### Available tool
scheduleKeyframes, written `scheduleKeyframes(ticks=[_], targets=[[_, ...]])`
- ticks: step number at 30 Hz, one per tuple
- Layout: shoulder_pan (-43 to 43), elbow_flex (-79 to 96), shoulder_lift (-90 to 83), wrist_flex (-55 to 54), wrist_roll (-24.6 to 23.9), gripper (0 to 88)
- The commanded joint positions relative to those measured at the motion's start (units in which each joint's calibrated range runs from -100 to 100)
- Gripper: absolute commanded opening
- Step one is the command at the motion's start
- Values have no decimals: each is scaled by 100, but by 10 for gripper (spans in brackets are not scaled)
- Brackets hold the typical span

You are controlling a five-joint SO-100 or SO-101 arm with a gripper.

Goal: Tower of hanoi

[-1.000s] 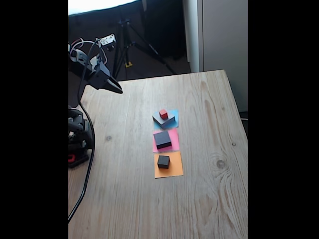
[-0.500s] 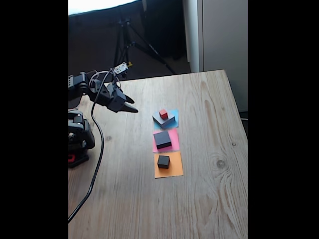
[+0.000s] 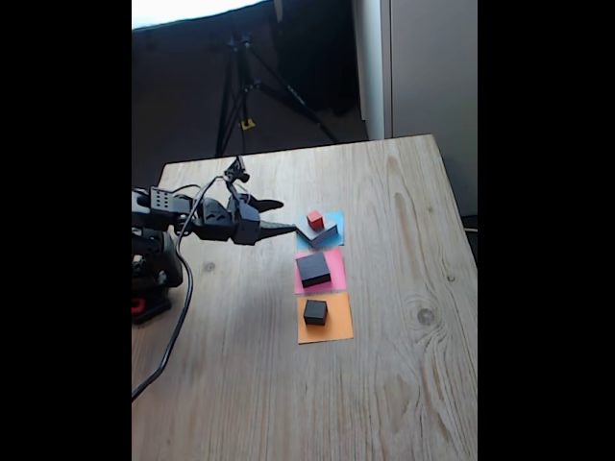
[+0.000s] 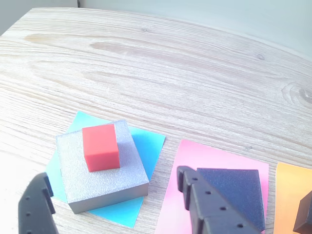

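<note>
The tiny red cube (image 3: 315,220) (image 4: 101,146) sits on the wide grey slab (image 3: 324,233) (image 4: 105,183), which lies on a blue paper square (image 3: 335,219) (image 4: 146,146). A black slab (image 3: 313,269) (image 4: 241,185) rests on the pink paper (image 3: 335,279) (image 4: 214,156). On the orange paper (image 3: 329,331) (image 4: 291,190) stands a small black cube (image 3: 315,311) (image 4: 305,219). My gripper (image 3: 280,217) (image 4: 112,178) is open, low over the table just left of the grey slab in the fixed view. In the wrist view its fingers (image 4: 209,207) straddle the red cube's stack, one covering part of the black slab.
The wooden table (image 3: 404,365) has free room in front and to the right of the papers. The arm's base (image 3: 152,269) and a black cable (image 3: 173,336) sit at the left edge. A tripod (image 3: 240,77) stands behind the table.
The arm has swung down and to the right, from high over the back-left corner to just left of the blue square. The gripper has opened from nearly shut. No block has moved.
</note>
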Motion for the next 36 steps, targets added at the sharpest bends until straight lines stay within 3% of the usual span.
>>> scheduleKeyframes(ticks=[1,14,36], targets=[[-64,59,822,-1330,-25,311],[-307,-414,3501,-3636,-159,302],[-591,-1941,5651,-4389,-243,298]])
